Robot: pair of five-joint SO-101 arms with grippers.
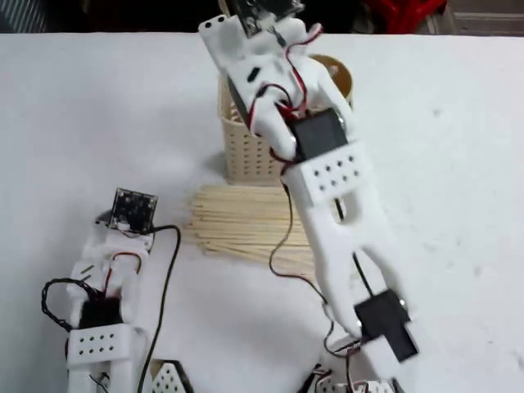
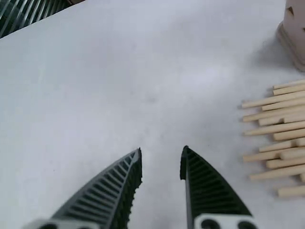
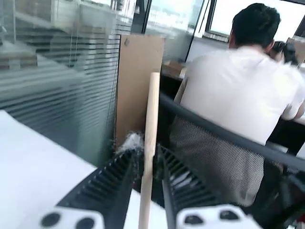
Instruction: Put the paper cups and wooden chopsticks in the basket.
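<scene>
A pile of wooden chopsticks (image 1: 241, 225) lies on the white table in front of the cream perforated basket (image 1: 246, 143). My right gripper (image 3: 148, 152) is shut on one chopstick (image 3: 151, 109), which sticks out past its tips toward the room. In the high view that arm (image 1: 327, 176) stretches over the basket, wrist raised at the table's far edge. A paper cup's brown rim (image 1: 340, 78) shows beside the arm at the basket's far right; whether it sits inside I cannot tell. My left gripper (image 2: 161, 150) hangs open over bare table, the chopstick ends (image 2: 276, 133) off to one side.
The left arm (image 1: 102, 278) stands at the near left of the table, its cable looping beside it. A basket corner (image 2: 293, 33) shows in the left wrist view. The table's far edge runs just behind the basket.
</scene>
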